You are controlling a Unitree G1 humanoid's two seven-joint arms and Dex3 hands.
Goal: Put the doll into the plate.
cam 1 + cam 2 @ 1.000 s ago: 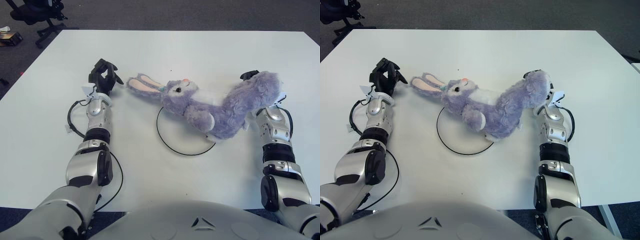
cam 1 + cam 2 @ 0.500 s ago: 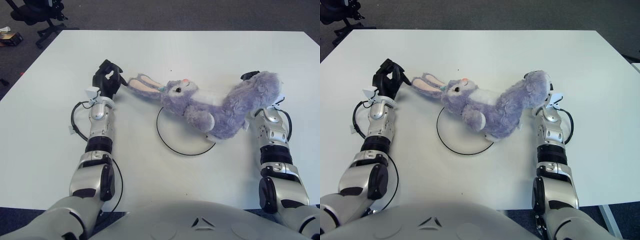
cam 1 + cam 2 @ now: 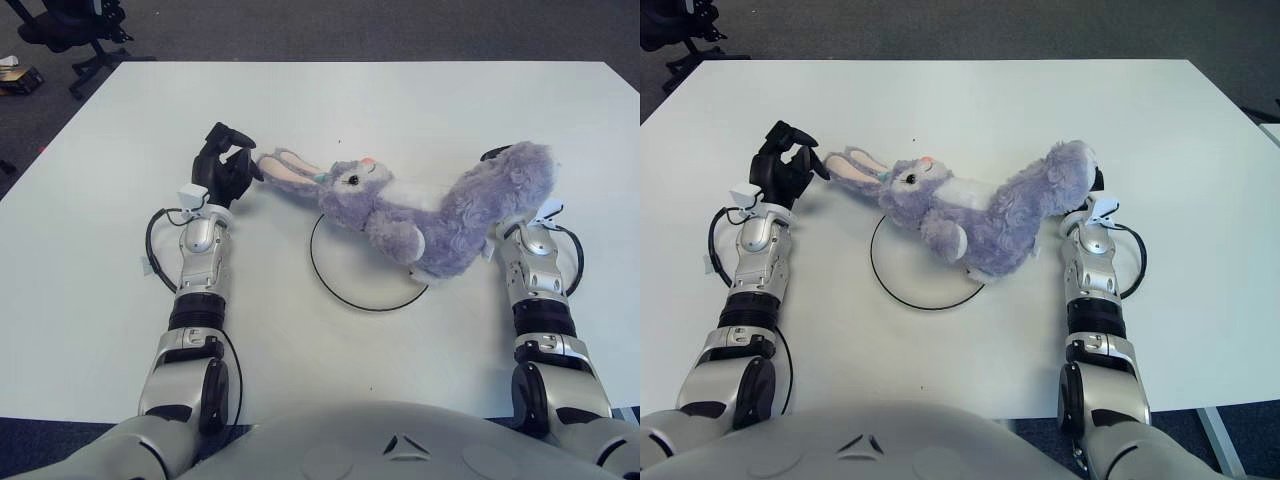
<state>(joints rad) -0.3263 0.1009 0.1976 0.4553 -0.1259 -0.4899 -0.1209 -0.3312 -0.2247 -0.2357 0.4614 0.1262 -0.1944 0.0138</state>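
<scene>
Lying half across the plate [image 3: 350, 295], the doll [image 3: 420, 205] is not yet settled inside; left hand [image 3: 225, 172] fingers curl empty beside its ears, right hand [image 3: 495, 155] fingers hidden, grip undetermined.

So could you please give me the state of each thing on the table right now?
doll: lying on its side, partly over the plate's upper right rim, not fully in.
plate: flat on the table, mostly uncovered.
left hand: at the doll's ear tips.
right hand: mostly hidden behind the doll's rear.
</scene>
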